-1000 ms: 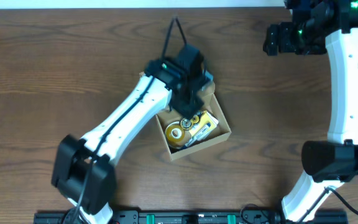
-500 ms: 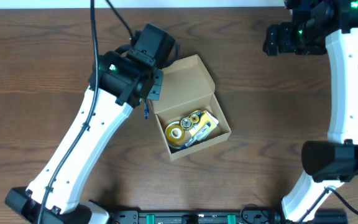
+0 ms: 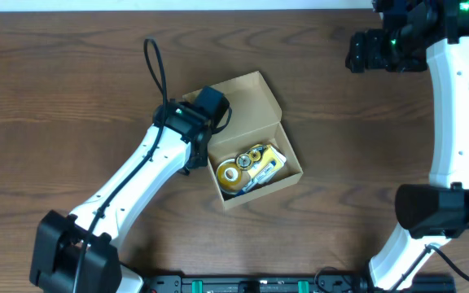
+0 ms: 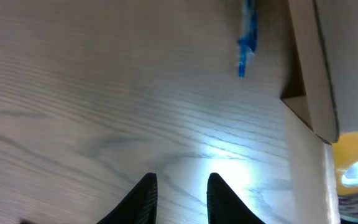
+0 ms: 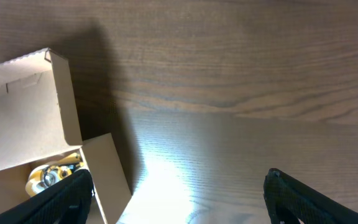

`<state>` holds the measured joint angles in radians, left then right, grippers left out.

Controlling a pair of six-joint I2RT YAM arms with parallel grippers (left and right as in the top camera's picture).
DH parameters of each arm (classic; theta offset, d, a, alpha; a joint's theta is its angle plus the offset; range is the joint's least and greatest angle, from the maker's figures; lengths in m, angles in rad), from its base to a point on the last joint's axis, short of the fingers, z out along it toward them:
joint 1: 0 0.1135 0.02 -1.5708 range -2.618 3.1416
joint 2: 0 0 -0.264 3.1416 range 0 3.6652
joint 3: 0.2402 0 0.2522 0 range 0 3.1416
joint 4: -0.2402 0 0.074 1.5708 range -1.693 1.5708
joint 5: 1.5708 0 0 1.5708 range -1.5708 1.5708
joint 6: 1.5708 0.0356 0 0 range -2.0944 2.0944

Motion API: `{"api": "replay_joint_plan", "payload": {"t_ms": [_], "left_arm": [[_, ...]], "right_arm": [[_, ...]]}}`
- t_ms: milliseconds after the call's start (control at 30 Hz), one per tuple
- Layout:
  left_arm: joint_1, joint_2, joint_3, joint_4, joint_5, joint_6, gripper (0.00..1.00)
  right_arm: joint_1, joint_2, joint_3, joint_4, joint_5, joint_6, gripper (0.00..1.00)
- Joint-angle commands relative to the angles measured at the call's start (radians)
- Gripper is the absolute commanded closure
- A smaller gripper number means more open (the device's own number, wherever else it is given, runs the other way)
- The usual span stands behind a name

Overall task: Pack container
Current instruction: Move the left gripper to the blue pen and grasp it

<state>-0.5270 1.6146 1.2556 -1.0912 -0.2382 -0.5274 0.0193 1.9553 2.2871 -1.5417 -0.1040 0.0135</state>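
**A:** While the left arm (image 3: 141,175) stretches across the table (image 3: 63,73), where does the box sit?

**B:** The box (image 3: 267,187) sits near the middle of the table, turned at an angle. Its lid (image 3: 238,102) is swung open on the far side.

**A:** What is in it?

**B:** A tape roll (image 3: 231,173) lies flat toward the left end. A yellow packet (image 3: 267,161) lies right beside it. Something small and round shows between the two, but it is too small to make out.

**A:** And the left gripper?

**B:** The left gripper (image 4: 180,186) hangs low over bare wood, just beside the box's left wall. Its fingers are close together, with only a narrow gap where the wood grain shows through.

**A:** What is near it?

**B:** A small blue thing (image 4: 246,37) lies on the wood ahead of the fingertips, close to the cardboard wall. It is blurred, so I cannot tell what it is.

**A:** Where is the right gripper?

**B:** The right gripper (image 5: 178,186) is up by the far right corner of the table, well apart from the box. Its fingers are spread wide, with plain tabletop between them. In its own camera the open box shows at the lower left, with the tape roll visible inside.
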Motion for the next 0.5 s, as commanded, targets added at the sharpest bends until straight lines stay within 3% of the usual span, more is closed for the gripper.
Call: {"api": "replay_joint_plan", "payload": {"t_ms": [0, 233, 467], "left_arm": [[-0.015, -0.001, -0.039, 0.070, 0.084, -0.060, 0.73], [-0.112, 0.000, -0.114, 0.298, 0.127, -0.084, 0.70], [-0.134, 0.000, -0.118, 0.341, 0.126, -0.072, 0.64]], "right_arm": [[0.008, -0.008, -0.004, 0.003, 0.002, -0.011, 0.13], [0.008, -0.008, -0.004, -0.014, 0.002, -0.011, 0.13], [0.008, -0.008, -0.004, -0.014, 0.001, -0.011, 0.13]]}}
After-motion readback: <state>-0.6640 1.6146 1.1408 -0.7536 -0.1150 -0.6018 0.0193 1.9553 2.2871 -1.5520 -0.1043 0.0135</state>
